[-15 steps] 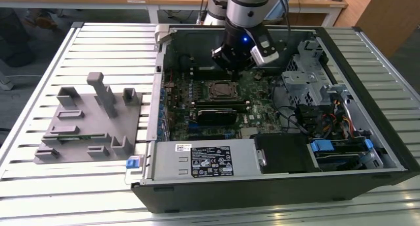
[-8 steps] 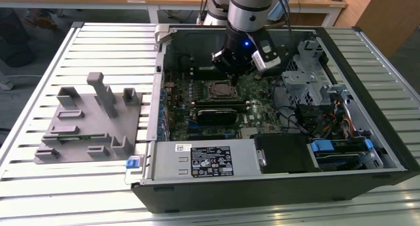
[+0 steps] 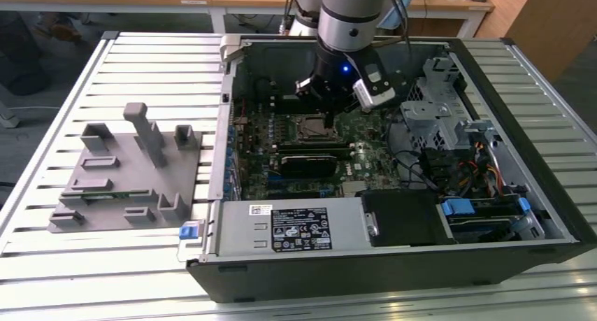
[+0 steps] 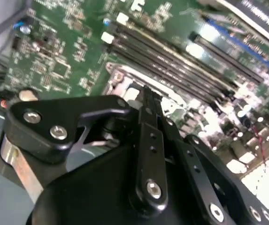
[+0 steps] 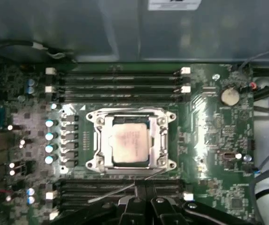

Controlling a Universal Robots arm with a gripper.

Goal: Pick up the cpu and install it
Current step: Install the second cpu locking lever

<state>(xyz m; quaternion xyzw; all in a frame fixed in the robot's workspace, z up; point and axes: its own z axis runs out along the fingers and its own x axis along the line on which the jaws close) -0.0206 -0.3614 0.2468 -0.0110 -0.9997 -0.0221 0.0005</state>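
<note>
The small flat square cpu [image 5: 130, 144] with its silvery-white metal top lies flat, face up, in the metal-framed socket [image 5: 96, 140] on the green motherboard [image 5: 209, 140]; no writing on it is legible. The black gripper [image 5: 142, 187] hangs just above, jaws pressed together, holding nothing.

In the second wrist view I saw the black gripper [image 4: 146, 101] very near the camera, with its linkage arms and silver screws covering the lower part of the picture. Its fingers [image 4: 149, 108] met at a narrow tip with no gap I could see. Behind it lay the green motherboard [image 4: 54, 56] with many small components. Long dark memory slots [image 4: 181, 65] ran diagonally across the board. A metal socket frame [image 4: 120, 82] showed just beside the fingertip.
</note>
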